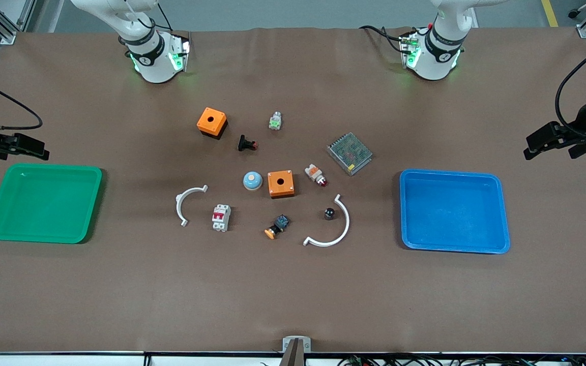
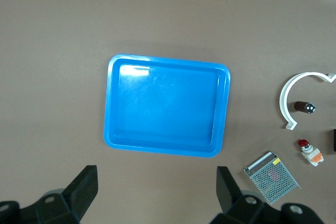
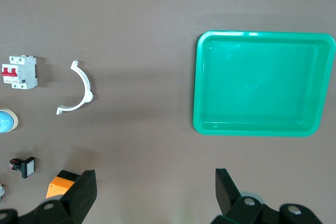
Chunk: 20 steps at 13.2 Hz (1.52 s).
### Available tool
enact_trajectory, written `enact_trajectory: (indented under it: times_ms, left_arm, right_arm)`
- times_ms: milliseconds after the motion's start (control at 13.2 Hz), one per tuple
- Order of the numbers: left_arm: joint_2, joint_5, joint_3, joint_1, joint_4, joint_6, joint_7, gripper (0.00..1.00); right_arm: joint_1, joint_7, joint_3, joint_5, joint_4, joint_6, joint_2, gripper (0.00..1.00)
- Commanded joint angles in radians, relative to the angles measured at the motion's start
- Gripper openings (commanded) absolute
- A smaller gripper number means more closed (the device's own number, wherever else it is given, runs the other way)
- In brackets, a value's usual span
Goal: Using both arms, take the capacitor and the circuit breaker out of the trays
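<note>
The capacitor [image 1: 329,212], a tiny black cylinder, stands inside a white arc [image 1: 334,229] near the blue tray [image 1: 453,211]; it also shows in the left wrist view [image 2: 304,107]. The breaker [image 1: 221,217], white-grey with a red lever, lies beside a smaller white arc [image 1: 187,203]; it also shows in the right wrist view [image 3: 20,72]. My left gripper [image 1: 539,140] hangs open and empty over the table by the blue tray [image 2: 165,103]. My right gripper [image 1: 28,147] hangs open and empty over the table by the green tray [image 1: 44,203].
In the middle lie two orange boxes [image 1: 211,122] [image 1: 281,183], a blue dome [image 1: 252,180], a black flared part [image 1: 246,144], a white-orange part [image 1: 316,175], an orange-capped button [image 1: 276,226], a mesh-covered metal box [image 1: 349,152] and a small white-green part [image 1: 274,121].
</note>
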<state>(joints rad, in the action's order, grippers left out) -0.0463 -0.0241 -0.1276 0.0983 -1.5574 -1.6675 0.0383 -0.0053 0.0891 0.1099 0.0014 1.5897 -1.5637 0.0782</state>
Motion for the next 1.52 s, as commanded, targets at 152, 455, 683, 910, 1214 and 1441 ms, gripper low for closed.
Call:
enact_trajectory:
  times_ms: [152, 455, 683, 910, 1214, 1441]
  left_arm:
    - [-0.003, 0.006, -0.004, -0.005, 0.025, 0.014, -0.029, 1.00]
    - [0.008, 0.026, -0.012, -0.002, 0.033, 0.014, -0.018, 1.00]
    - [0.006, 0.012, -0.010, 0.001, 0.048, 0.012, -0.009, 1.00]
    - [0.006, 0.010, -0.010, 0.001, 0.049, 0.012, 0.052, 1.00]
    - [0.006, 0.012, -0.010, 0.001, 0.049, 0.012, 0.040, 1.00]
    - [0.006, 0.010, -0.012, 0.003, 0.048, 0.014, 0.046, 1.00]
  right_arm:
    - [-0.001, -0.009, -0.016, -0.014, 0.052, 0.008, -0.101, 1.00]
    - [-0.002, -0.012, -0.018, -0.012, 0.119, -0.006, -0.158, 1.00]
    - [-0.004, -0.012, -0.016, -0.012, 0.157, -0.032, -0.195, 1.00]
    - [-0.005, -0.012, -0.016, -0.012, 0.165, -0.044, -0.205, 1.00]
    - [-0.005, -0.012, -0.016, -0.003, 0.164, -0.061, -0.213, 1.00]
    - [-0.004, -0.012, -0.016, -0.001, 0.164, -0.067, -0.219, 1.00]
